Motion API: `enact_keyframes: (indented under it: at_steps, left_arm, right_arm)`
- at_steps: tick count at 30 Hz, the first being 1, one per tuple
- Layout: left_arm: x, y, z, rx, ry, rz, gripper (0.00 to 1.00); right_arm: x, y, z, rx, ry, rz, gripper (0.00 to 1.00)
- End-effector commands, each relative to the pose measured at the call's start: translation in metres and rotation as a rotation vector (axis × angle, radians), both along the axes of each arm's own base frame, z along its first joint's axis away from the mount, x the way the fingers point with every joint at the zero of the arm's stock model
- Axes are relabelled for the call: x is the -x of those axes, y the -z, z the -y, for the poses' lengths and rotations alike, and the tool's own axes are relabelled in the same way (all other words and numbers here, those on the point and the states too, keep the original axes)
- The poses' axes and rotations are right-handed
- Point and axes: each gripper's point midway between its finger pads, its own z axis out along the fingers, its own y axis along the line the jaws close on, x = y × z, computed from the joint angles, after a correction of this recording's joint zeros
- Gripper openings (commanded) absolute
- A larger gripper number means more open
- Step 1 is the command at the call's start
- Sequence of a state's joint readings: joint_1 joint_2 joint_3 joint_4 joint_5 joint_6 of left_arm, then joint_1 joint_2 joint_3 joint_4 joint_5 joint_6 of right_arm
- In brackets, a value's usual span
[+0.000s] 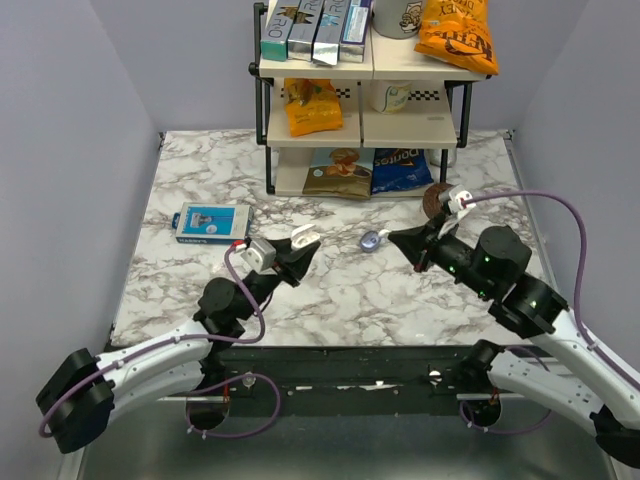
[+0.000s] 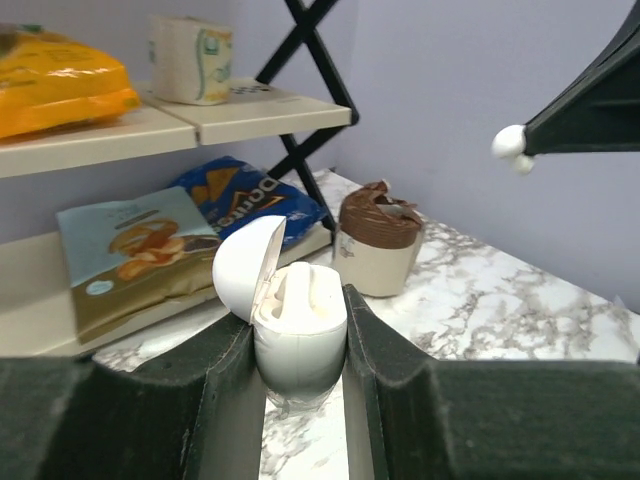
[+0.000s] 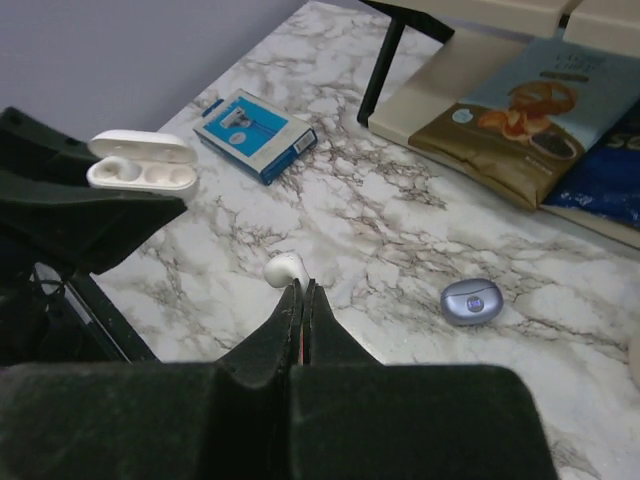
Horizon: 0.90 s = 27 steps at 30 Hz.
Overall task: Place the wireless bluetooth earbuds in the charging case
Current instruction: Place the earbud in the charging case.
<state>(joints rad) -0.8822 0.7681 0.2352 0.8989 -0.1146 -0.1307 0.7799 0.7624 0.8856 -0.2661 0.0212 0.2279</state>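
Note:
My left gripper [image 1: 300,247] is shut on a white clamshell earbud case [image 1: 303,236], lid open, held above the table; in the left wrist view the case [image 2: 298,320] sits between the fingers. My right gripper [image 1: 393,236] is shut on the stem of a white earbud [image 3: 283,268], right of the case and apart from it; the earbud also shows in the left wrist view [image 2: 512,148]. A lavender-blue charging case [image 1: 372,240] lies shut on the table between the grippers, also seen in the right wrist view [image 3: 472,300]. No purple earbuds are in view.
A blue box [image 1: 212,223] lies at the left. A shelf rack [image 1: 360,130] with snack bags stands at the back. A brown-topped cup [image 1: 435,200] stands near the rack's right leg, just behind my right gripper.

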Motion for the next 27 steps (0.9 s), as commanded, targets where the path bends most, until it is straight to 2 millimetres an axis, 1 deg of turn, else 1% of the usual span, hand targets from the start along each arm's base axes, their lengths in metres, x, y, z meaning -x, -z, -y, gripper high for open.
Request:
enact_keyframes:
  at_steps: [1,2,4,5,6,7,8,10,11,12,13,16,20,23,27]
  left_arm:
    - [0.024,-0.056,0.028,0.138,0.266,0.127,0.0]
    - [0.033,-0.047,0.043,0.096,0.375,0.125,0.0]
    - [0.04,-0.062,0.052,0.114,0.474,0.148,0.0]
    - [0.039,-0.054,0.06,0.096,0.517,0.125,0.0]
    - [0.051,-0.06,0.067,0.079,0.604,0.15,0.0]
    - [0.055,-0.066,0.068,0.088,0.644,0.172,0.0]
    - [0.055,-0.06,0.074,0.091,0.693,0.123,0.0]
    - [0.066,-0.067,0.078,0.093,0.776,0.155,0.0]
    - [0.066,-0.062,0.082,0.095,0.81,0.117,0.0]
    - [0.066,-0.063,0.085,0.095,0.829,0.112,0.0]
    - [0.071,-0.063,0.085,0.086,0.858,0.119,0.0]
    - [0.073,-0.053,0.09,0.064,0.899,0.075,0.0]
    - [0.077,-0.045,0.093,0.026,0.945,0.046,0.0]
    - [0.08,-0.043,0.094,0.011,0.973,0.04,0.0]
    - [0.083,-0.041,0.094,0.0,0.989,0.035,0.0]
  right_arm:
    - [0.025,0.02,0.004,0.099,-0.122,0.038,0.01]
    - [0.03,0.018,0.005,0.095,-0.142,0.063,0.01]
    - [0.037,0.013,0.005,0.097,-0.177,0.107,0.01]
    - [0.04,0.012,0.005,0.1,-0.189,0.123,0.01]
    - [0.042,0.009,0.006,0.105,-0.199,0.15,0.01]
    - [0.045,0.008,0.004,0.108,-0.215,0.163,0.01]
    - [0.047,0.008,0.003,0.111,-0.22,0.167,0.01]
    - [0.047,0.009,0.002,0.13,-0.225,0.191,0.01]
    - [0.047,0.009,0.002,0.131,-0.227,0.196,0.01]
    - [0.048,0.005,0.001,0.12,-0.23,0.212,0.01]
    - [0.051,0.003,0.0,0.111,-0.242,0.222,0.01]
    - [0.057,-0.008,-0.003,0.09,-0.277,0.253,0.01]
    - [0.067,-0.021,-0.007,0.068,-0.335,0.293,0.01]
    - [0.074,-0.025,-0.012,0.064,-0.382,0.304,0.01]
    - [0.083,-0.024,-0.019,0.065,-0.446,0.307,0.01]
